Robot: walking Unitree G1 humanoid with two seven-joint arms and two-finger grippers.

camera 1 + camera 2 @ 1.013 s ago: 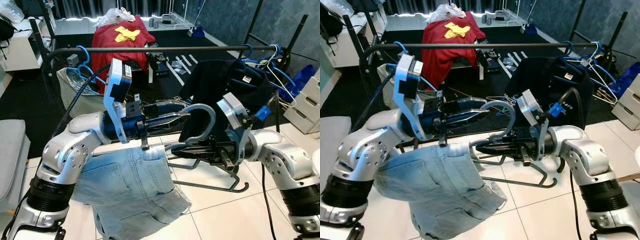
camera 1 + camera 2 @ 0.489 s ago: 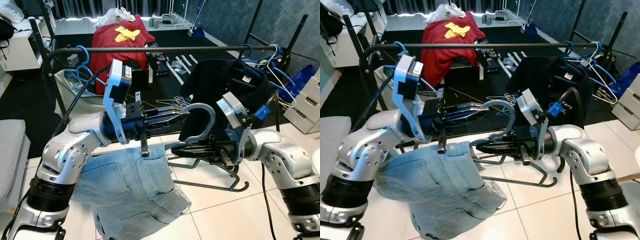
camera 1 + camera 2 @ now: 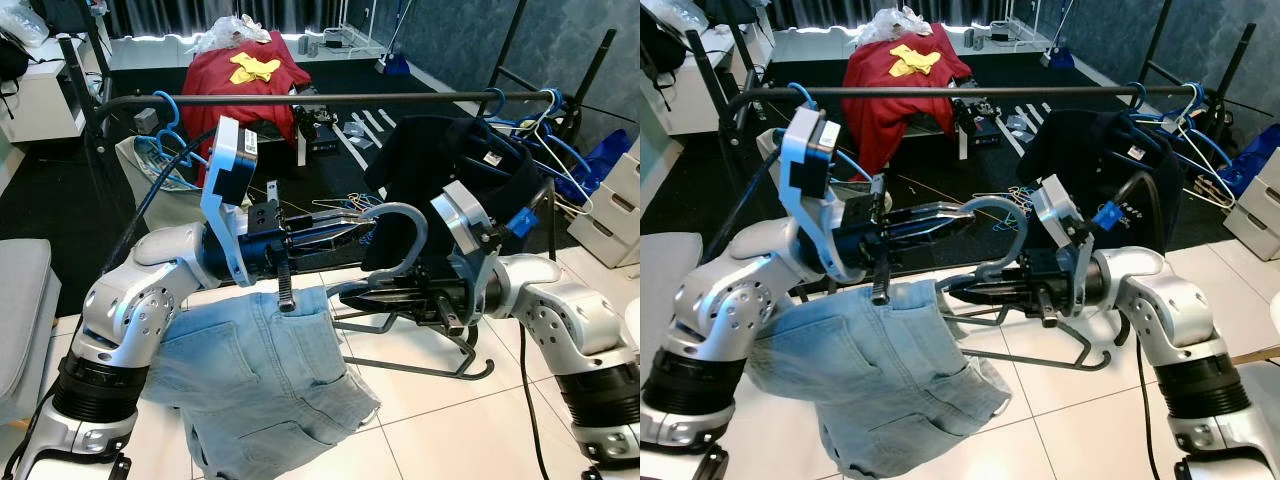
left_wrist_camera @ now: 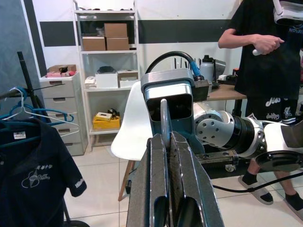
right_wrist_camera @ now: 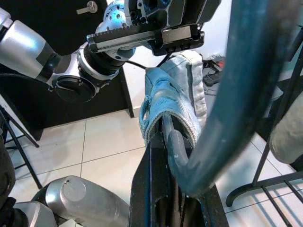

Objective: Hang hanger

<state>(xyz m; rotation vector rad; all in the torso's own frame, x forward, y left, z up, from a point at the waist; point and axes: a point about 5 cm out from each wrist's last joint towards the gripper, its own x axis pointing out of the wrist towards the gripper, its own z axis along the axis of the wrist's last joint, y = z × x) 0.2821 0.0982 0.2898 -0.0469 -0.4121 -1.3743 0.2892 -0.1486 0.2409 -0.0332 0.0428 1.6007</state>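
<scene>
A grey-blue hanger with its curved hook carries light blue jeans that drape down over the tiled floor. My left gripper reaches in from the left and is shut on the hook's thin tip. Just below it, my right gripper comes in from the right and is shut on the hanger at the jeans' waistband. Both grippers hold the hanger in front of and below the black clothes rail.
A dark shirt and blue hangers hang on the rail's right end. A basket of blue hangers stands behind on the left, a red garment farther back. White drawers stand at right. A person stands behind my right arm.
Both arms have barely moved, and the jeans hang as before. My left gripper has closed on the hook's tip; the right grip is unchanged.
</scene>
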